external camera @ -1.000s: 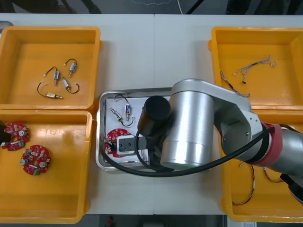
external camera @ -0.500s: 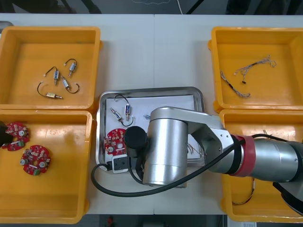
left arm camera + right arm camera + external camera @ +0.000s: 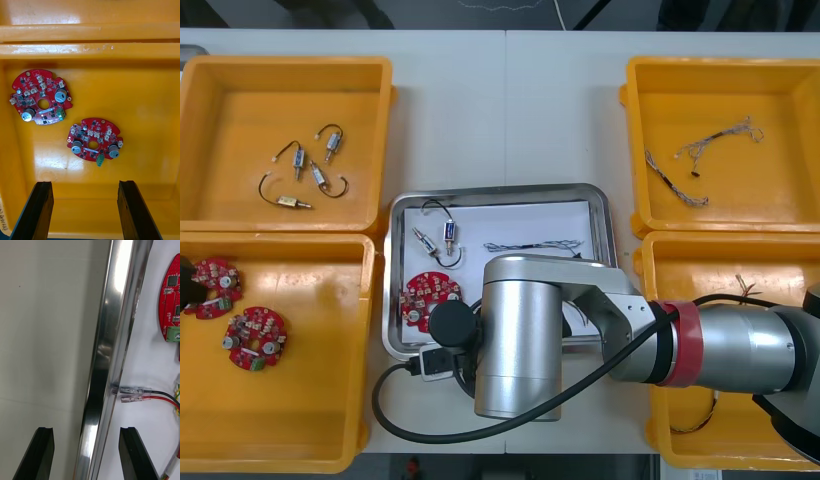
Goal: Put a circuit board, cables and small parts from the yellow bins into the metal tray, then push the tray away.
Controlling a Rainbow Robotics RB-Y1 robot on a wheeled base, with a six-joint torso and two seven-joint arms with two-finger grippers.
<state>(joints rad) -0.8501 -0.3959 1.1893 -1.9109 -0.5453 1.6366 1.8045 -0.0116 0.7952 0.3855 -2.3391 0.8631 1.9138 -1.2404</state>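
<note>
The metal tray (image 3: pixel 500 192) lies between the bins with a white inside. It holds a red circuit board (image 3: pixel 429 296), small metal parts (image 3: pixel 442 235) and a blue and white cable (image 3: pixel 535 245). My right arm (image 3: pixel 520 340) covers the tray's near edge. In the right wrist view my right gripper (image 3: pixel 85 450) is open and straddles the tray rim (image 3: pixel 112 333). One finger (image 3: pixel 39 453) is over the table, the other over the tray's inside, near the red and black cable ends (image 3: pixel 150 394) and the board (image 3: pixel 170 300). My left gripper (image 3: pixel 84 210) hangs open over two circuit boards (image 3: pixel 94 139).
The near-left yellow bin (image 3: pixel 300 420) holds two circuit boards (image 3: pixel 255 338). Small metal parts (image 3: pixel 305 170) lie in the far-left bin. Cables (image 3: pixel 700 160) lie in the far-right bin, and more cables (image 3: pixel 710 400) in the near-right bin, beside my right forearm.
My right arm has drawn back toward the tray's near edge, uncovering the blue and white cable and the tray's middle. The left arm has not moved.
</note>
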